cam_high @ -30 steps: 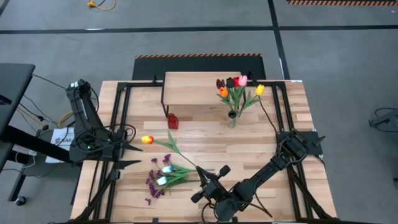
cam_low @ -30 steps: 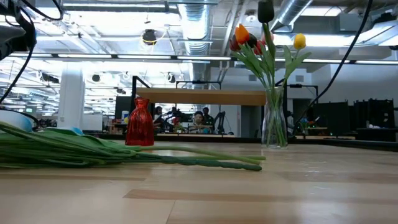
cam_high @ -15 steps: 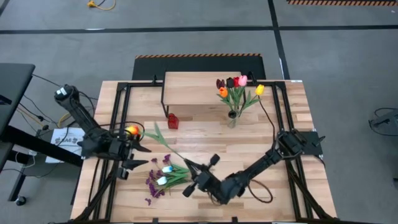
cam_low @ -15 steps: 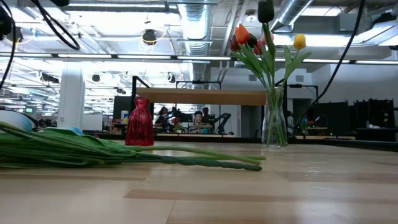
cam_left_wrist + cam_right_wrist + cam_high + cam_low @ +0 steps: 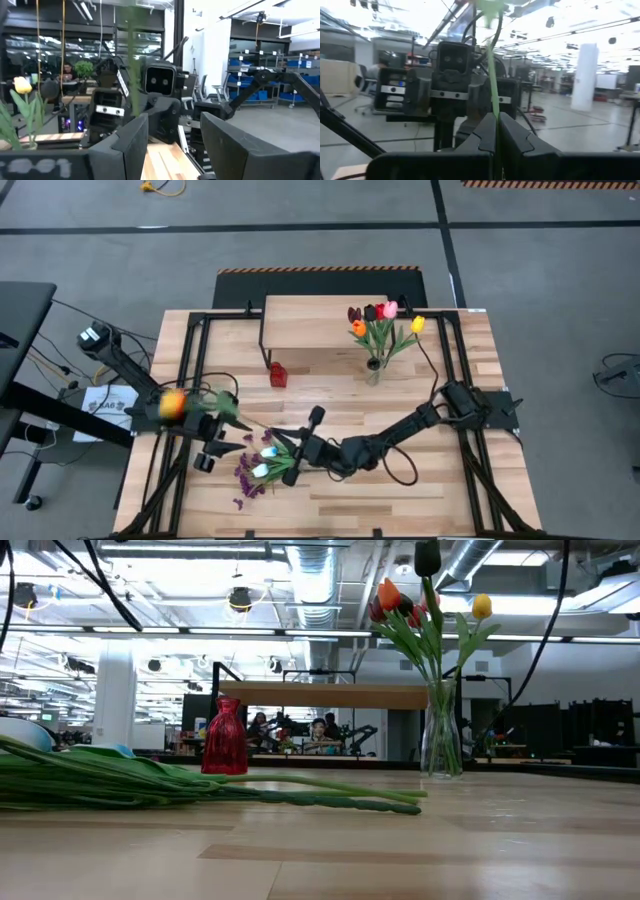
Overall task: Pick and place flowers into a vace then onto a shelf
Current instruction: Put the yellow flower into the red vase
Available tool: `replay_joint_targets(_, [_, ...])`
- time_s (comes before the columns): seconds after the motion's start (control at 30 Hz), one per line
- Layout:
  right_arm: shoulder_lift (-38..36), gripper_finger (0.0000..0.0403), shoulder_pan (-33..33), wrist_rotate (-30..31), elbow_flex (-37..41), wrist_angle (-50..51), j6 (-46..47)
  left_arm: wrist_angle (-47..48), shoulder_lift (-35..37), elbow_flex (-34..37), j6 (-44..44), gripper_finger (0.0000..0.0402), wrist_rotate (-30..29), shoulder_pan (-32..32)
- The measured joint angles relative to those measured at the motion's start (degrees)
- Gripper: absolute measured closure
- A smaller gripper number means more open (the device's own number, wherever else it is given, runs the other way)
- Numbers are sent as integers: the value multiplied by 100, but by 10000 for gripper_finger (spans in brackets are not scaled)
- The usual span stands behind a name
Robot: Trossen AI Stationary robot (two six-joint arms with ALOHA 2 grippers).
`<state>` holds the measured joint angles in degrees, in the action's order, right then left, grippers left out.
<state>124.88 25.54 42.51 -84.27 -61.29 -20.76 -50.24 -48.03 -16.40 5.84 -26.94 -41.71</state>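
Observation:
My right gripper (image 5: 298, 448) is shut on the green stem (image 5: 493, 75) of an orange tulip whose blurred head (image 5: 172, 405) hangs over my left arm. My left gripper (image 5: 230, 430) stands open and faces the right one, with the stem (image 5: 132, 70) passing just above one of its fingers (image 5: 131, 142). More flowers (image 5: 265, 465), white tulips and purple sprigs, lie flat on the table, and their stems (image 5: 150, 785) show in the low view. A glass vase (image 5: 374, 370) holding several tulips (image 5: 425, 610) stands on the table in front of the shelf (image 5: 320, 320). My right gripper pinches the tulip's stem (image 5: 495, 117) between its two shut fingers, well away from the head. The fingers lie across the stem and come roughly level from the table's right. The tulip is lifted clear of the table and slants toward the left arm. My left gripper: I cannot tell whether the stem touches its finger.
A small red vase (image 5: 277, 374) stands on the table by the shelf's left leg, also in the low view (image 5: 224, 737). Black frame rails (image 5: 190, 360) run along the table's left and right sides. Bare wood (image 5: 440, 490) lies at the near right.
My right gripper has gone toward the table's left edge and risen, carrying the orange tulip. The tulip's head has swung from the table's left middle out over the left arm. My left gripper has tipped up to face the right one.

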Motion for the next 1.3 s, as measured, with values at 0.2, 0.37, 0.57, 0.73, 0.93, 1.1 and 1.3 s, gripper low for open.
replay_joint_targets(0.2, [4, 403, -78, -498, 0, 249, 416, -264, -74, 0, 223, 231, 97, 117])
replay_joint_targets(0.37, [4, 403, -94, -561, 0, 265, 432, -370, -74, 0, 361, 231, 98, 242])
replay_joint_targets(0.57, [4, 403, -94, -661, 0, 521, 675, -497, -74, 0, 413, 231, 78, 416])
replay_joint_targets(0.73, [4, 403, -94, -623, 0, 614, 715, -800, -72, 0, 573, 231, 83, 463])
replay_joint_targets(0.93, [4, 403, -65, -382, 0, 722, 677, -1037, -70, 0, 804, 231, 81, 461])
replay_joint_targets(1.1, [4, 403, -9, -130, 0, 746, 536, -1051, -68, 0, 853, 231, 72, 438])
replay_joint_targets(1.3, [4, 403, 74, 128, 0, 728, 340, -1058, 13, 0, 1188, 231, -254, 250])
